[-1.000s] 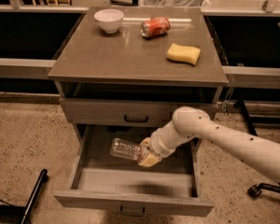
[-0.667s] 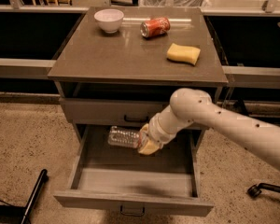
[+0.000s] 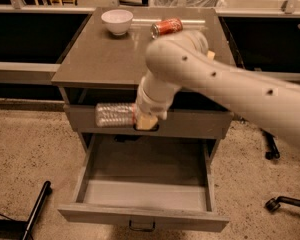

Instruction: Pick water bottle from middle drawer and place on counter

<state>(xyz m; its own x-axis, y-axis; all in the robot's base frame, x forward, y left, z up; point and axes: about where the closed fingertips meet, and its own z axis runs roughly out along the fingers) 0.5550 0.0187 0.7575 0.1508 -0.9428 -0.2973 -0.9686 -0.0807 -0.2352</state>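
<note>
Your gripper (image 3: 144, 120) clamps the water bottle (image 3: 112, 115) | long axis level, parallel to the bench (image 3: 100, 54) front edge, jutting toward its front-left corner | held just below that edge, above the open middle drawer (image 3: 140, 216).

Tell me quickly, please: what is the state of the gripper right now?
The gripper is closed on the water bottle, holding it sideways in the air above the open middle drawer.

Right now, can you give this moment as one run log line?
hand: shut on water bottle | position: above open middle drawer, below counter level | placed: not yet
</note>
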